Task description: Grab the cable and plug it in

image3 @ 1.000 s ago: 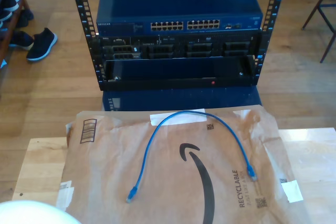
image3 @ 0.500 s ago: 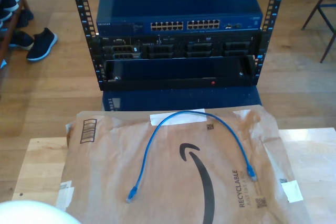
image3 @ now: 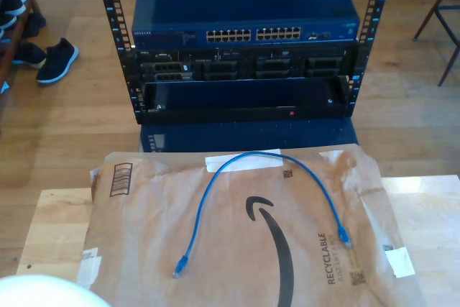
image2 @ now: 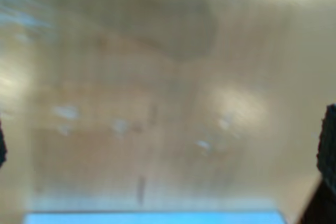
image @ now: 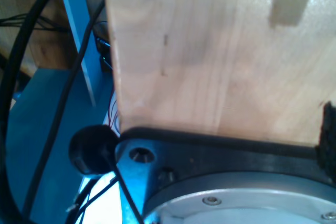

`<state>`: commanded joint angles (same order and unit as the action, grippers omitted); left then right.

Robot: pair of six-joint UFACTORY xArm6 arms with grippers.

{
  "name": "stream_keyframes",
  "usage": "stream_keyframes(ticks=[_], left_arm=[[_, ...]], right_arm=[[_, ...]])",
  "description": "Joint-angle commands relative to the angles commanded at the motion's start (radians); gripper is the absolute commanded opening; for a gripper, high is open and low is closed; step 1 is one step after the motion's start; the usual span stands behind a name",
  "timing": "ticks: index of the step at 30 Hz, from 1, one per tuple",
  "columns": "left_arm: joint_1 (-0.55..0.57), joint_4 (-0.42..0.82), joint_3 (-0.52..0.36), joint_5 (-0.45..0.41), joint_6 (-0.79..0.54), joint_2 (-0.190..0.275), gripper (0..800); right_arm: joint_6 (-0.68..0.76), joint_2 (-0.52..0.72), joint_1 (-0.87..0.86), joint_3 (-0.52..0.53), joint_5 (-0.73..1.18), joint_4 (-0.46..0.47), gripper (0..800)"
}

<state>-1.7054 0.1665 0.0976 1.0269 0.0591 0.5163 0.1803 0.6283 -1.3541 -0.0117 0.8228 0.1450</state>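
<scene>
The cable (image3: 251,154) is thin and bright blue. It lies in an arch on a brown paper mailer (image3: 144,235) in the exterior view, with one plug (image3: 177,271) near the front and the other plug (image3: 345,237) toward the exterior view's right. Behind the table stands a blue network switch (image3: 244,5) with a row of ports (image3: 253,34). In the second wrist view, my second gripper (image2: 165,148) hangs over blurred pale wood, its dark fingertips (image2: 329,145) far apart with nothing between them. One dark fingertip (image: 328,135) of my first gripper shows against a wooden panel (image: 210,51).
The mailer covers most of a wooden table (image3: 57,228). The switch sits in a black rack (image3: 244,95) on a wood floor. Shoes (image3: 56,60) lie at the exterior view's left and a chair (image3: 442,5) stands at its right. A white rounded shape (image3: 43,291) fills its near-left corner. Black cables (image: 52,103) run beside a metal base plate (image: 236,192).
</scene>
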Motion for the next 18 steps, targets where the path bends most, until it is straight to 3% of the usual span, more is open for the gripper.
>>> stream_keyframes(ticks=[5, 11, 18], left_arm=[[0.000, 0.000, 0.000, 0.000, 0.003, 0.000, 800], [0.000, 0.000, 0.005, 0.006, 0.006, 0.002, 800], [0.003, 0.003, 0.089, 0.164, 0.031, 0.032, 800]], right_arm=[[-0.109, 0.006, -0.043, 0.009, -0.005, -0.098, 799], [-0.123, 0.006, -0.063, 0.005, 0.003, -0.107, 799], [-0.124, 0.071, -0.063, 0.006, 0.006, -0.107, 799]])
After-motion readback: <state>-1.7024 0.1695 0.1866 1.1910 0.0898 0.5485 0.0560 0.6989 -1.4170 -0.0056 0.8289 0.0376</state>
